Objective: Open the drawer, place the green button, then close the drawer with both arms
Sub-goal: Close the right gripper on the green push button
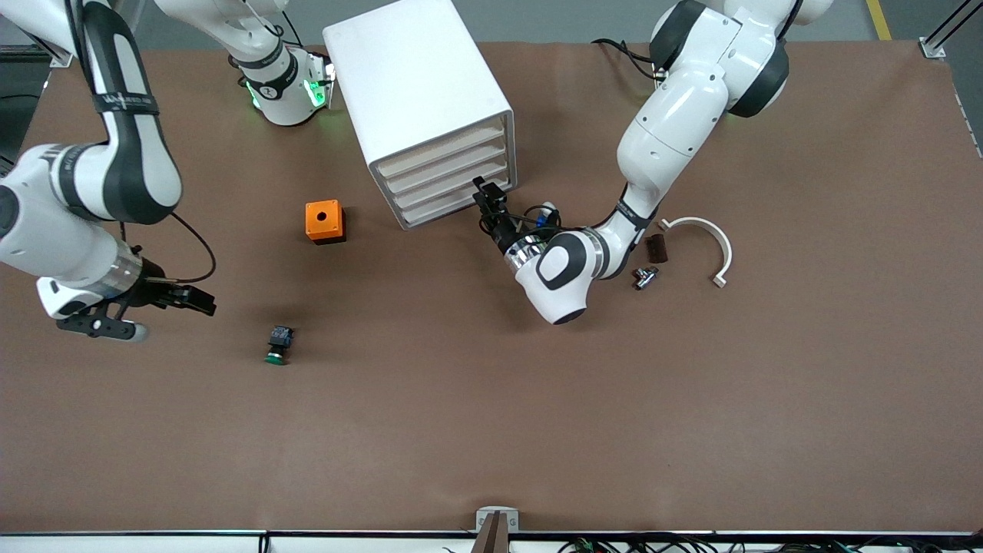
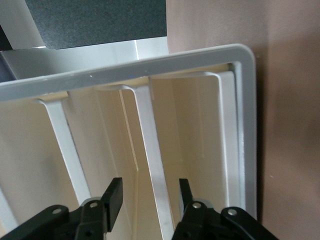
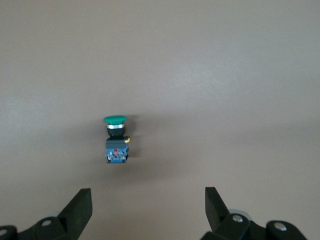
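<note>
The white cabinet [image 1: 418, 100] stands at the back of the table with its four drawers pushed in. My left gripper [image 1: 485, 196] is at the front of the lower drawers [image 1: 445, 206], at the end toward the left arm. In the left wrist view the left gripper [image 2: 150, 192] is open, with its fingers on either side of a white handle rib [image 2: 150, 145] of a drawer front. The green-capped button [image 1: 278, 346] lies on its side on the table. My right gripper [image 1: 196, 301] is open and empty beside it; the button [image 3: 116, 140] lies ahead of the right gripper [image 3: 148, 200] in the right wrist view.
An orange box with a round hole [image 1: 325, 221] sits between the button and the cabinet. Toward the left arm's end lie a white curved piece [image 1: 723, 239], a small dark piece [image 1: 656, 248] and a small metal part [image 1: 645, 276].
</note>
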Available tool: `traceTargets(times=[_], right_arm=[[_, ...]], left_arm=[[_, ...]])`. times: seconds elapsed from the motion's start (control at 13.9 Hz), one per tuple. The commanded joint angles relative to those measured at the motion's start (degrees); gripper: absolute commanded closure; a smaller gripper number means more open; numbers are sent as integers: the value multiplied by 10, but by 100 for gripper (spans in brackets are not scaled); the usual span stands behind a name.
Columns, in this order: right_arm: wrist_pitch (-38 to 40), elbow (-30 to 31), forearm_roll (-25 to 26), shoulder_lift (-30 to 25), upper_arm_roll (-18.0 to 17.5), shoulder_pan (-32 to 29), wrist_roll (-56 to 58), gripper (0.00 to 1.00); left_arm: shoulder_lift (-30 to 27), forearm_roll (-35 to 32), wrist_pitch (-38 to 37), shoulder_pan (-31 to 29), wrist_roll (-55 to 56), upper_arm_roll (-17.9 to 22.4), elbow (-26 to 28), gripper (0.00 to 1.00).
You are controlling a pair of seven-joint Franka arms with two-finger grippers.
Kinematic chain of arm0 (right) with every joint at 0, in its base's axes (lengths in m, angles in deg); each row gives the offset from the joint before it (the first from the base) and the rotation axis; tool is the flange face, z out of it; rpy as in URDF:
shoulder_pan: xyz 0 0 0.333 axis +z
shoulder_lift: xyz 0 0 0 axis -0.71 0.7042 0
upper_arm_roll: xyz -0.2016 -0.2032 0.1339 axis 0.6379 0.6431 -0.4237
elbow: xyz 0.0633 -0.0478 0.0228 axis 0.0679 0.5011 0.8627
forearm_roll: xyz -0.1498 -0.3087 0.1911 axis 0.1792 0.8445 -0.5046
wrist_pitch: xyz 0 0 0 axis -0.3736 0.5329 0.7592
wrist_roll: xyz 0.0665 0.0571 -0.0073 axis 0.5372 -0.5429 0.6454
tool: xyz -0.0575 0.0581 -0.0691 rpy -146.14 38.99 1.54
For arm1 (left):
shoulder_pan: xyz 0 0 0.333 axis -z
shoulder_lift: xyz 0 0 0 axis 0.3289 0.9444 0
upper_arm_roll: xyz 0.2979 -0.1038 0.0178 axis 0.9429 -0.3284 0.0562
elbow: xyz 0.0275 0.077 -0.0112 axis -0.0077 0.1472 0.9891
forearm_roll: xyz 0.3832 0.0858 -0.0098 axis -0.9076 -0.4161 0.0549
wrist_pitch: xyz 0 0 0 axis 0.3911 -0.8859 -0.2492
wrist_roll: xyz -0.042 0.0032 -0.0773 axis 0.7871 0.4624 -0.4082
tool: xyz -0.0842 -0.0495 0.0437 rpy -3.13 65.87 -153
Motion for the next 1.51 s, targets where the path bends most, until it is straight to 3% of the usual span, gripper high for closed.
traceTargets(times=[0.0, 0.14, 0.5, 0.93, 1.08, 1.44], right_arm=[[-60, 15, -4, 30, 4, 25, -33, 0], [-96, 18, -3, 56, 4, 42, -60, 0], [-193, 23, -2, 123, 4, 65, -108, 0], [-226, 23, -2, 163, 5, 82, -148, 0], [-226, 23, -1, 167, 5, 86, -171, 0], [-226, 28, 3, 176, 5, 86, -174, 0]], left_arm=[[6, 13, -8, 13, 30, 1, -5, 48], [6, 13, -8, 19, 44, 1, -2, 50], [10, 13, -30, 29, 56, 1, 7, 66], [12, 13, -31, 32, 64, 1, 11, 89], [13, 13, -30, 29, 67, 1, 11, 93], [13, 14, -30, 12, 64, 3, 9, 92]])
